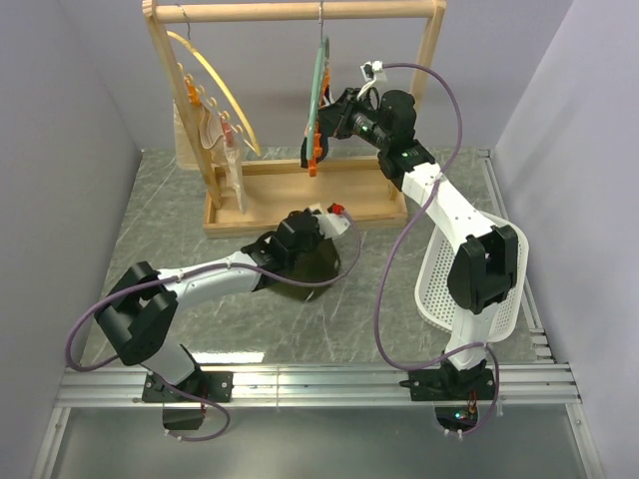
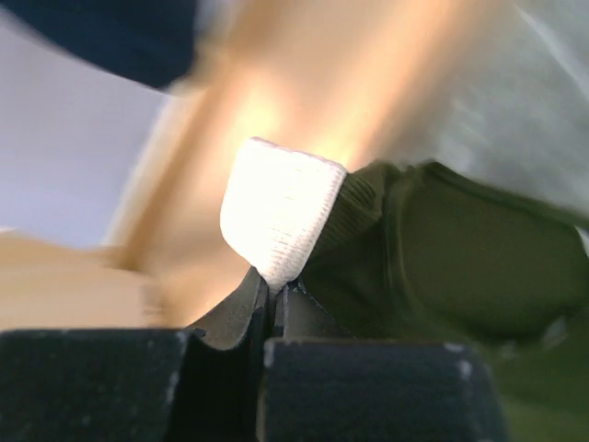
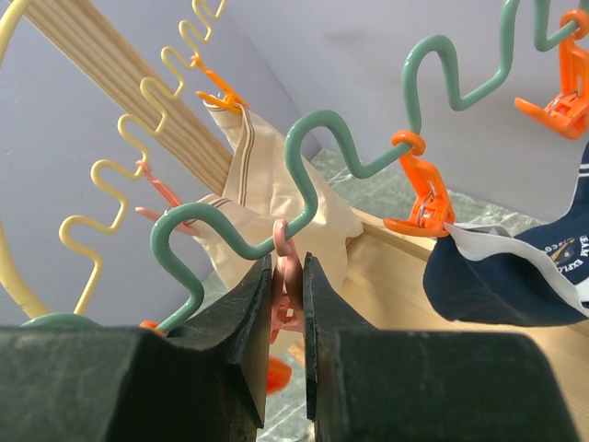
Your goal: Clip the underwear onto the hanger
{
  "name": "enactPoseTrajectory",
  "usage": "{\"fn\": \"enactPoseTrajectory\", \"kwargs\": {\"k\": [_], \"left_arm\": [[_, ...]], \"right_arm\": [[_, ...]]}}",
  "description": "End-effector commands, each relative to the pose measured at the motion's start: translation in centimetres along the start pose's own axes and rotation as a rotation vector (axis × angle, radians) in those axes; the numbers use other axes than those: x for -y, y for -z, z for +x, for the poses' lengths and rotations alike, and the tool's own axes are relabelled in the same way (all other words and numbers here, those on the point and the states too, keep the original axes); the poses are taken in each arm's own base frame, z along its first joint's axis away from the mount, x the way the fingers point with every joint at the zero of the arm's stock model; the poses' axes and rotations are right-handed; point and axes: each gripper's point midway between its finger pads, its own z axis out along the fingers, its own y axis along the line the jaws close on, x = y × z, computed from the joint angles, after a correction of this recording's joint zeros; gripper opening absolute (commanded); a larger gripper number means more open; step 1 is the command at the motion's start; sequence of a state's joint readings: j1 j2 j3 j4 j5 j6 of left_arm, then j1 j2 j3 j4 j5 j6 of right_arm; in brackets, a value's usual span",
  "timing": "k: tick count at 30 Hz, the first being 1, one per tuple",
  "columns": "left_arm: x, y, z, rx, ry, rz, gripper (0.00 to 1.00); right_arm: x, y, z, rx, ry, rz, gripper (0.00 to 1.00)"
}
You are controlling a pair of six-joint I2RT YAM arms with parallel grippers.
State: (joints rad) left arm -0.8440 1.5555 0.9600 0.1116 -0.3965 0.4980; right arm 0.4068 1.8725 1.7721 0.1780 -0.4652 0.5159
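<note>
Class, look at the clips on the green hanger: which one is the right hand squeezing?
The pink clip, pinched by the right hand; the other clips on that hanger are orange.

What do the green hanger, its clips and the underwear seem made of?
The hanger looks like thin bent wire with a smooth green coating. Its orange clip looks like glossy moulded plastic. The underwear is soft dark olive knit fabric; its pale waistband shows woven ribs, likely elastic.

You have olive-green underwear (image 2: 460,267) with what looks like a pale band (image 2: 281,212), and a teal hanger (image 3: 317,118) with orange and pink clips (image 3: 419,193).
</note>
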Motion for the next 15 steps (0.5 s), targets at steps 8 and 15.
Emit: {"fn": "enactPoseTrajectory", "kwargs": {"k": [8,15], "left_arm": [[-12.4,2.7,-6.4,0.22,-0.194,-0.656,0.0],[-16.0,3.3,-8.1,0.315,-0.309,-0.878,0.0]], "right_arm": [[-2.3,1.2,-2.4,0.034,0.01,-0.05,0.0],[-2.7,1.2,-2.3,0.025,0.018,-0.074,0.0]]}}
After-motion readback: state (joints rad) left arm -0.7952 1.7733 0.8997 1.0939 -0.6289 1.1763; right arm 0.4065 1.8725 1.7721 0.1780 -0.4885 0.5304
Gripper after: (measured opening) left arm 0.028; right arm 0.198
